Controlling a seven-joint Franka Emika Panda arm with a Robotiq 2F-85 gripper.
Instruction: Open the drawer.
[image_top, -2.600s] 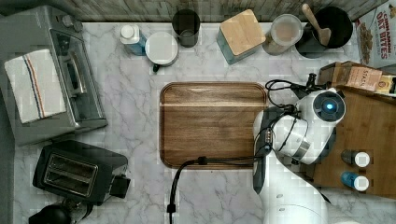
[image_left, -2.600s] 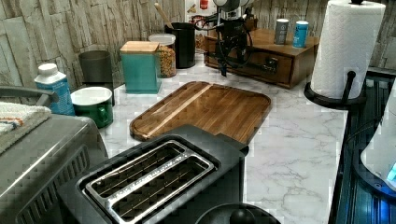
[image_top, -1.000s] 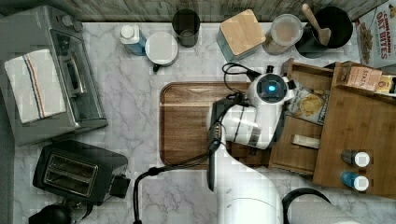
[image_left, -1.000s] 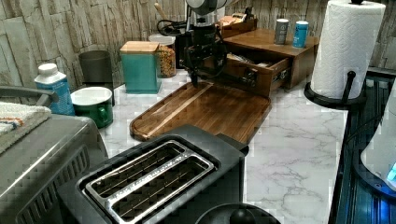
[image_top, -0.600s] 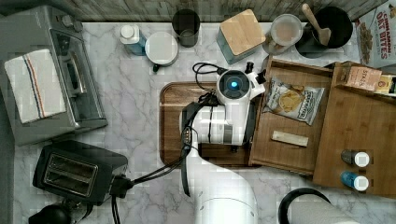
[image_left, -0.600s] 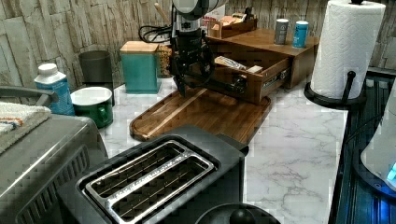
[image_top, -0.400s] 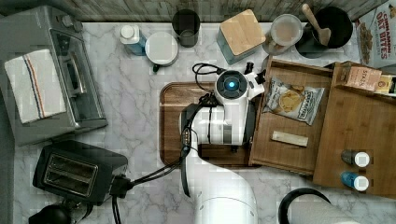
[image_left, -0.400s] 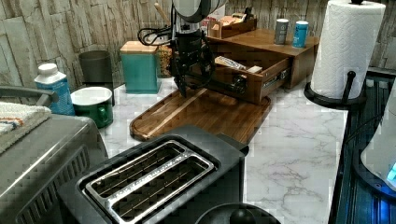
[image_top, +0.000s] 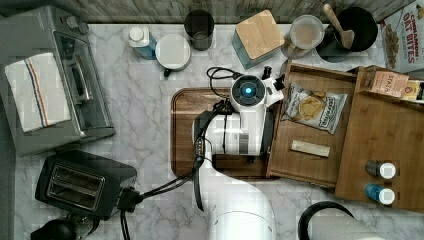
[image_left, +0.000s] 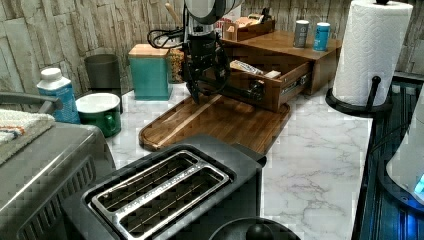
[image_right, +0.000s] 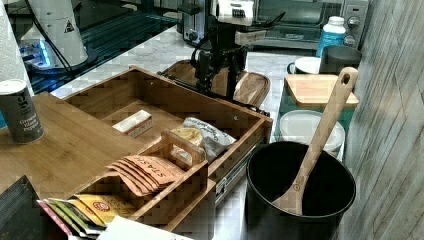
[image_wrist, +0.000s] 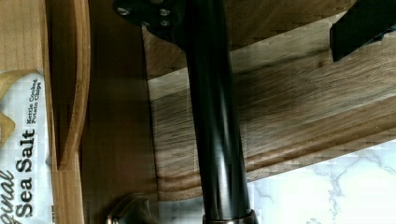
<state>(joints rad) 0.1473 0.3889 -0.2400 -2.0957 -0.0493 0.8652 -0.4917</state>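
The pincer (image_left: 200, 92), grip state unclear, beside the drawer (image_top: 310, 165); inside: one chip bag (image_top: 314, 107); one small box (image_top: 310, 148).

Toaster (image_top: 85, 184), toaster oven (image_top: 65, 80), paper towel roll (image_left: 372, 47), perhaps a kettle (image_top: 55, 231).

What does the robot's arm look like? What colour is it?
The arm is mostly shiny white and rounded, with black joints between the white parts. On top sits a round cap with a glowing blue light. Black cables loop beside it. Its gripper is black.
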